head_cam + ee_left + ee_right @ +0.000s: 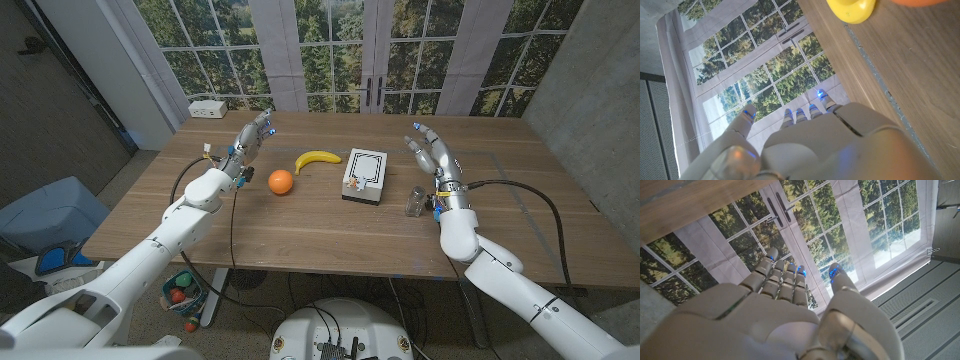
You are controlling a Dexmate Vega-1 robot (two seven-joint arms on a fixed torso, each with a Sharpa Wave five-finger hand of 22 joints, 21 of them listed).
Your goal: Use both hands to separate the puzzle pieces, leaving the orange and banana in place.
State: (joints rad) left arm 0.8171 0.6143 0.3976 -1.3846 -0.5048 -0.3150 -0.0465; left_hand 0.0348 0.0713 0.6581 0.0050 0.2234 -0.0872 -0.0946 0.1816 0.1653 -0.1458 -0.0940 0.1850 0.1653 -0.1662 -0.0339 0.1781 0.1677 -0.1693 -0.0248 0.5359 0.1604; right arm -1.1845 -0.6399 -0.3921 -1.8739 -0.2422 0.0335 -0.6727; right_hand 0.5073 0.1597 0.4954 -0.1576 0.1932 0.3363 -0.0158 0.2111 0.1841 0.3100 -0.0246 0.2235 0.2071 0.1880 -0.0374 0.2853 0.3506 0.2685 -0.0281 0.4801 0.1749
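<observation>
With the puzzle (364,176) at the desk's (300,235) centre and both the left hand (251,136) and right hand (432,153) raised with fingers apart (holding nothing), a left reach could nudge the nearby orange (281,181) or banana (317,159).

Count on the surface (300,230): one orange (281,181); one banana (317,158); one white puzzle block (365,175), pieces joined, number of pieces not readable. One small clear object (415,205) beside the right wrist, kind unclear. One white box (208,108) at the far left corner. Robot hands: two, left hand (250,135) and right hand (430,152).
</observation>
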